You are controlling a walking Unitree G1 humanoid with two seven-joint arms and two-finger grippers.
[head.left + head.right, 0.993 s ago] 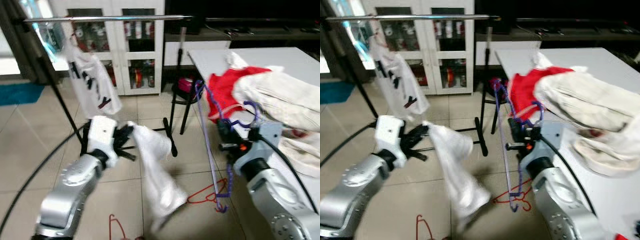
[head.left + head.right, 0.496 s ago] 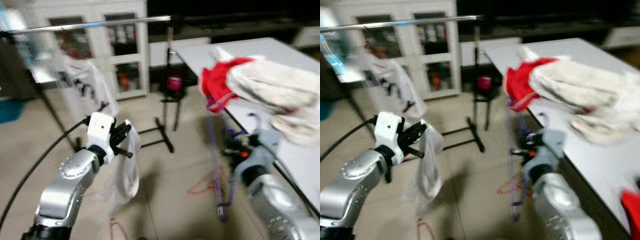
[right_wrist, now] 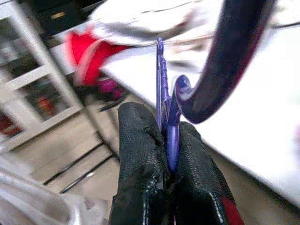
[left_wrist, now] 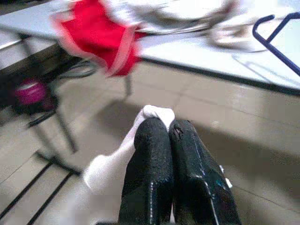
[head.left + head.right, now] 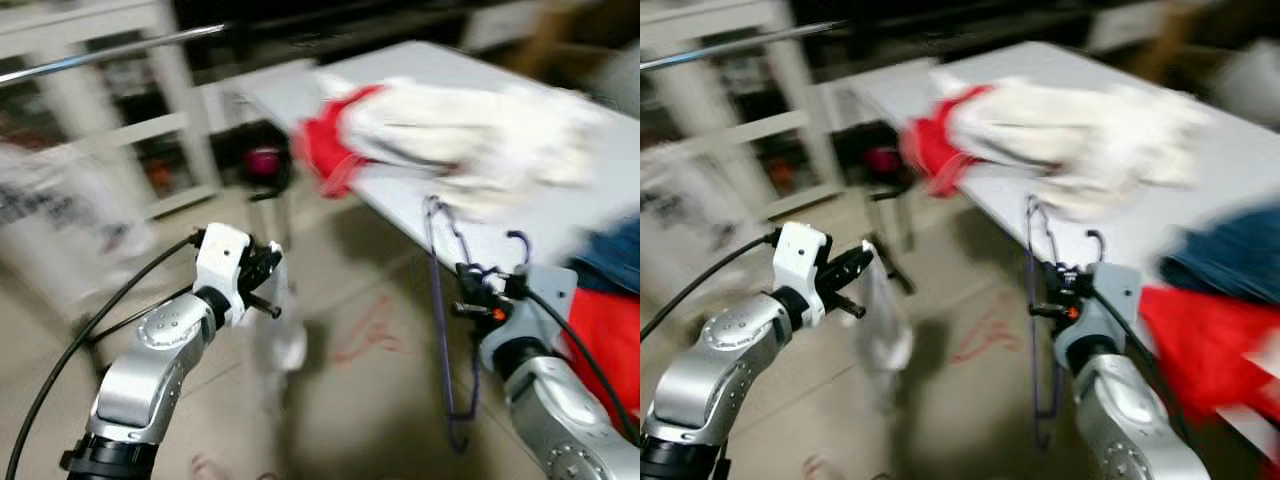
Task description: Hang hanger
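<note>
table (image 5: 600, 150) | red garment (image 5: 325, 150), cream clothes (image 5: 460, 125) on top

I see matt, rough black rubbery fingers (image 3: 140, 154) pinching a glossy purple plastic hanger (image 3: 165, 108); soft white cloth (image 4: 112, 164); smooth white surface (image 5: 420, 215).

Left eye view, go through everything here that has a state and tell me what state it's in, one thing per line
Left pincer: shut on the white garment.
White garment: hanging limp from the left pincer, above the floor.
Right pincer: shut on the purple hanger.
Purple hanger: held by its neck, body dangling, not yet on the rail.
Clothes rail: blurred.
White table: piled with red and cream clothes.
</note>
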